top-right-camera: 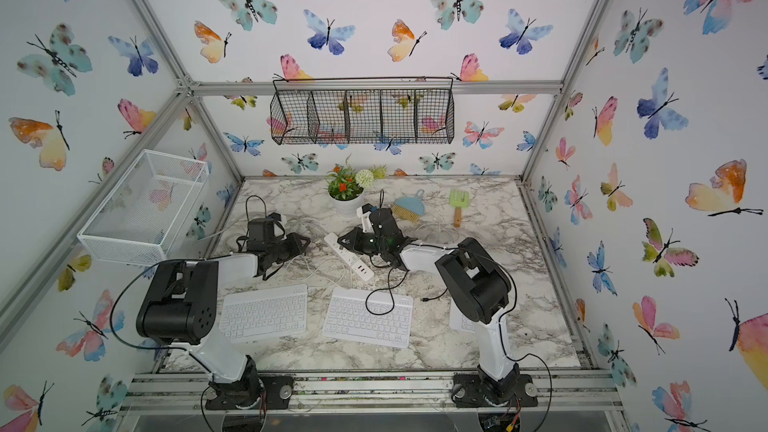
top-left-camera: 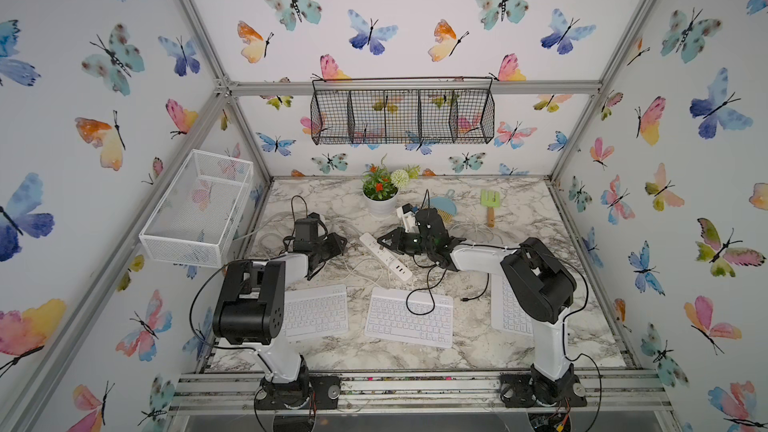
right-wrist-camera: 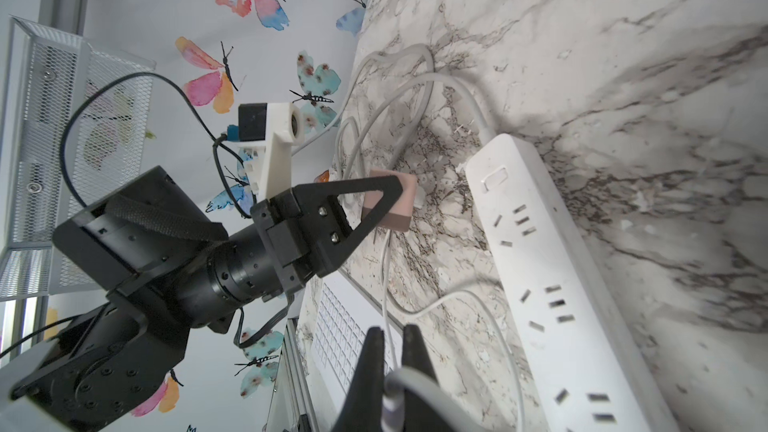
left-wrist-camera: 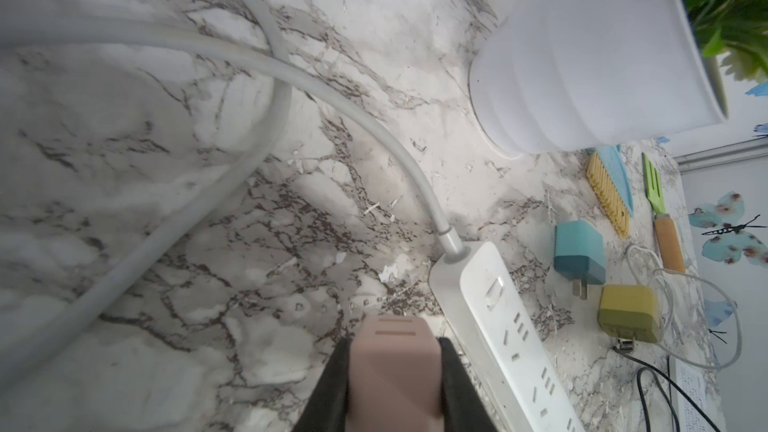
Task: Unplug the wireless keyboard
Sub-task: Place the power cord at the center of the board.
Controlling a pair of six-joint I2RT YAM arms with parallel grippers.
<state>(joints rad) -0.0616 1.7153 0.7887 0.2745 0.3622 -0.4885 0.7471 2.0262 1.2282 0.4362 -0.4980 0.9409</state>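
this is looking like a robotics lab test cell dressed as a home corner: aluminium frame bars point(top-left-camera: 540, 87) are holding butterfly wallpaper point(top-left-camera: 415, 14), a left arm point(top-left-camera: 249, 305) and right arm point(top-left-camera: 540, 280) are sitting bolted to a rail point(top-left-camera: 415, 388) beside a marble-print tabletop point(top-left-camera: 473, 338), and a black wire basket point(top-left-camera: 403, 116) is hanging behind.

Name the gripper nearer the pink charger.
Left. The left gripper is shut on the pink charger; the right gripper sits apart from it, pinching a white cable.
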